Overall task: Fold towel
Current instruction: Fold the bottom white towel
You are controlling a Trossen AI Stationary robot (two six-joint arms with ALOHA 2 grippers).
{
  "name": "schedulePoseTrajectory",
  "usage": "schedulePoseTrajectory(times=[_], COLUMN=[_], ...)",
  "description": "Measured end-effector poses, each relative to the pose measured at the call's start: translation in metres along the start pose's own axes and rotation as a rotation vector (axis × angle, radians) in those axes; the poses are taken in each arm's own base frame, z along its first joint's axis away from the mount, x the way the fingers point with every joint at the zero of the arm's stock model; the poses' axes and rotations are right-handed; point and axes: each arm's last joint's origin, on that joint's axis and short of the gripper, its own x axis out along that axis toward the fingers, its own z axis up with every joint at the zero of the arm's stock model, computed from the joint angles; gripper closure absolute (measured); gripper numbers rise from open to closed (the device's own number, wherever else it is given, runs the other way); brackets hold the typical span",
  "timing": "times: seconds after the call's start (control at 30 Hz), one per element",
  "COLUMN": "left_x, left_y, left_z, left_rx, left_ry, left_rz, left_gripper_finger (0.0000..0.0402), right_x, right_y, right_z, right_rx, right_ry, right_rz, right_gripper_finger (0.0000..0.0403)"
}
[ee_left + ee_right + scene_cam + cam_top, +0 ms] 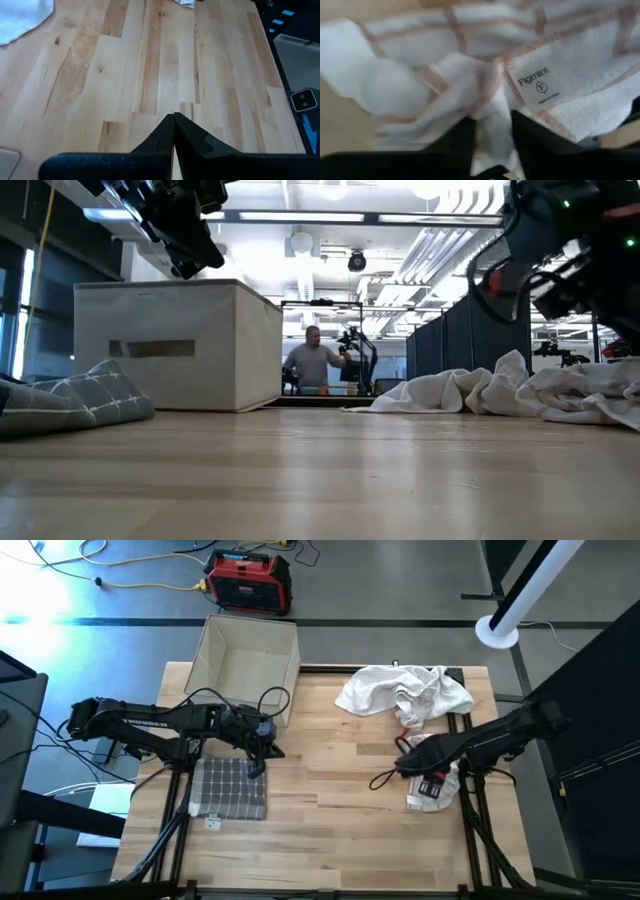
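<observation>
Your left gripper (257, 766) hung over the upper right corner of the folded grey towel (229, 789), and your wrist camera showed its two fingers (186, 131) pressed together with nothing between them, only bare table (150, 65) ahead. That grey towel lay flat as a neat rectangle near the table's left front, its long axis running left to right, with a small tag at its lower left corner.

Your right gripper (492, 125) was at the right side of the table, down on a white cloth (433, 783) with pale orange stripes. In the wrist view its fingers (530, 137) stood a little apart with a fold of that cloth (485, 85) bunched between them, a sewn label beside it. Whether the cloth was truly gripped you could not tell from these views.

A second, crumpled white towel (405, 692) lay in a heap at the back right of the table, spread mostly left to right, with no clear direction to it. A beige fabric box (245, 660) stood at the back left corner, just behind your left arm. In the low view a person (312, 360) stood in the room beyond the table.
</observation>
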Motion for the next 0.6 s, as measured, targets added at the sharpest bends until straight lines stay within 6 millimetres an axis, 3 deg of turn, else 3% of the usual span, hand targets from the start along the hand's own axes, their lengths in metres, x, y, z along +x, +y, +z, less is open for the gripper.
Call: schedulePoseTrajectory(times=[0.07,0.2,0.37,0.6], left_x=[0.0,0.0,0.0,-0.001], left_y=[0.0,0.0,0.004,0.005], left_z=[0.0,0.0,0.001,0.002], left_rx=[0.009,0.038,0.046,0.078], left_ry=[0.0,-0.003,-0.023,-0.035], left_rz=[0.0,0.017,0.134,0.188], left_gripper_finger=[0.0402,0.0402,0.0402,0.0402], right_x=[-0.011,-0.047,-0.116,-0.216], right_y=[0.002,0.002,-0.005,-0.032], right_z=[0.001,0.006,0.019,0.03], right_rx=[-0.014,0.008,0.064,0.135], right_ry=[-0.015,-0.08,-0.321,-0.829], right_rz=[0.016,0.047,0.179,0.394], right_gripper_finger=[0.0384,0.0395,0.0401,0.0402])
